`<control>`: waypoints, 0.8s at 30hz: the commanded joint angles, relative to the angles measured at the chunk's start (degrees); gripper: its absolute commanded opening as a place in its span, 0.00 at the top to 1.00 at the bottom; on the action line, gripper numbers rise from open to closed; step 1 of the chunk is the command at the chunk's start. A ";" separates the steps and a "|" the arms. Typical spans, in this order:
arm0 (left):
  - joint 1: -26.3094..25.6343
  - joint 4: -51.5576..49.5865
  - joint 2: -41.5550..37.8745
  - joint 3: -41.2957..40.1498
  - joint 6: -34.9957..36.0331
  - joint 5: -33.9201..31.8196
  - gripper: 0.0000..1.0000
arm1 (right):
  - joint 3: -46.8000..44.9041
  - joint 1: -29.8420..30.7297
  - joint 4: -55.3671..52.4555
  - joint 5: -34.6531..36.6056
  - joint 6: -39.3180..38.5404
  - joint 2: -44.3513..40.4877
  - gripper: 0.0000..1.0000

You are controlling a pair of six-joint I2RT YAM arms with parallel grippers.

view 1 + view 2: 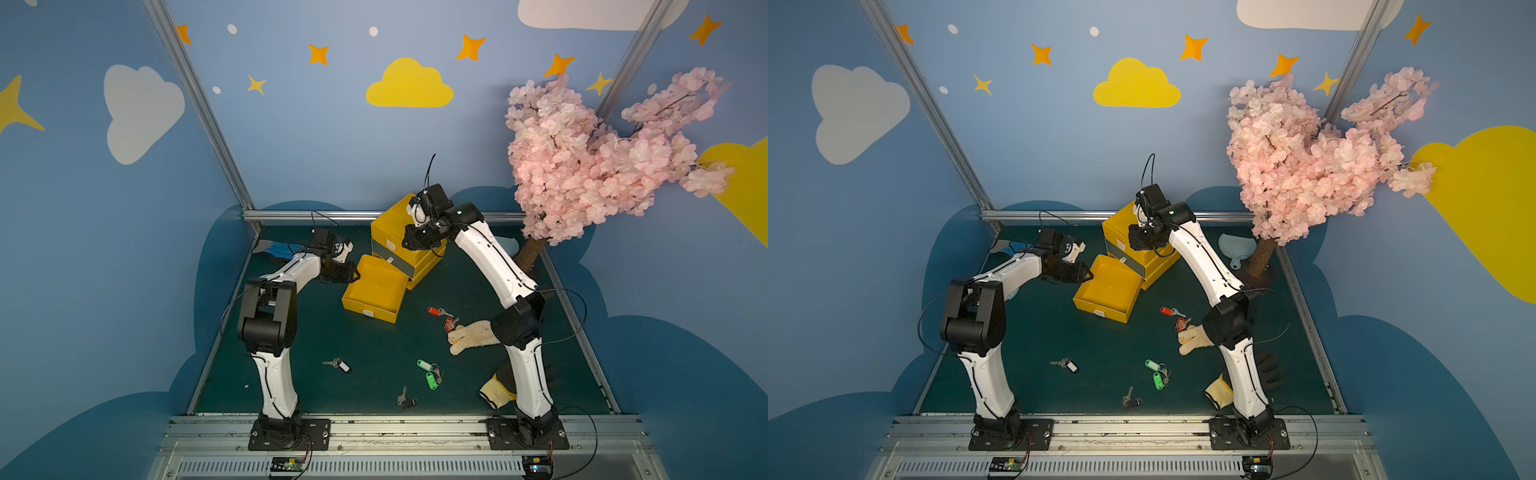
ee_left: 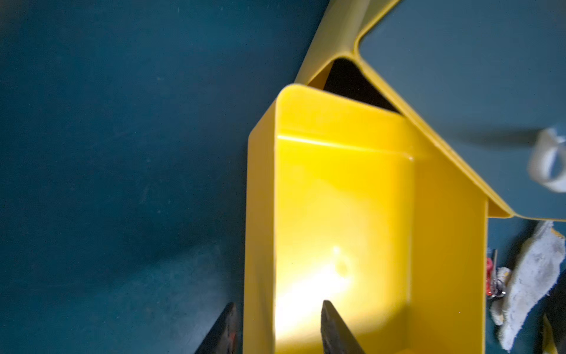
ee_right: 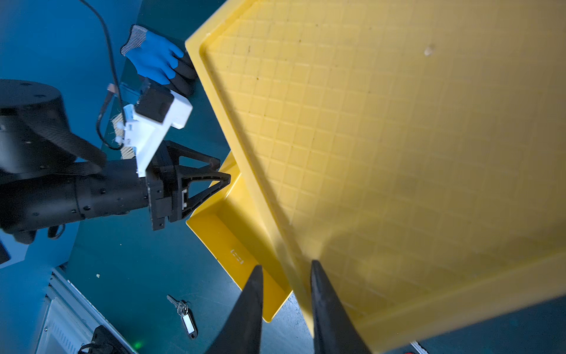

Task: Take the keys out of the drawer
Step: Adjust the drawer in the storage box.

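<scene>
Five small bunches of silver keys (image 1: 435, 371) on rings, each with plastic tags, all out on the dark green surface (image 1: 332, 332).
- black-and-white bunch (image 1: 341, 365): one tag with a white insert. It is also seen from the right wrist (image 3: 185, 315).
- green bunch (image 1: 429, 375): two bright green tags.
- black bunch (image 1: 406, 400): dark tag, nearest the arm bases.
- red bunch (image 1: 436, 311): red tag, key pointing away from it.
- orange-red bunch (image 1: 449, 324): lies against the fingertips of a cream glove (image 1: 471, 336).

The yellow drawer (image 1: 365, 311) stands pulled out of the bottom of the yellow cabinet (image 1: 390, 226). Its floor is bare, with nothing in it.

The left end effector (image 2: 278, 303) sits at the drawer's far side wall with its fingers apart, one finger (image 2: 333, 331) inside the drawer and the other outside. There is a gap to the wall on the inside, so it grips nothing. In a top view it sits at (image 1: 353, 272).

The right end effector (image 3: 287, 265) is up at the cabinet's top edge, in a top view at (image 1: 409, 243). Its fingers stand apart with the rim running between them. I cannot tell whether they clamp the rim.

Every bunch lies on the arm-base side of the drawer, well apart from both end effectors. The red bunch is closest to the drawer, off its front corner.
</scene>
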 commanded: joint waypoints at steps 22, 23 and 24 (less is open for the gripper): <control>-0.53 -2.80 4.31 5.22 19.40 0.08 0.80 | -6.23 -0.71 -16.35 1.18 -1.69 6.99 0.72; -0.65 -2.65 4.39 5.22 20.14 0.22 0.80 | -6.24 -0.72 -16.46 1.13 -1.76 6.96 0.72; -0.66 -2.40 4.33 5.10 21.03 0.35 0.81 | -6.26 -0.73 -16.48 1.11 -1.84 6.90 0.72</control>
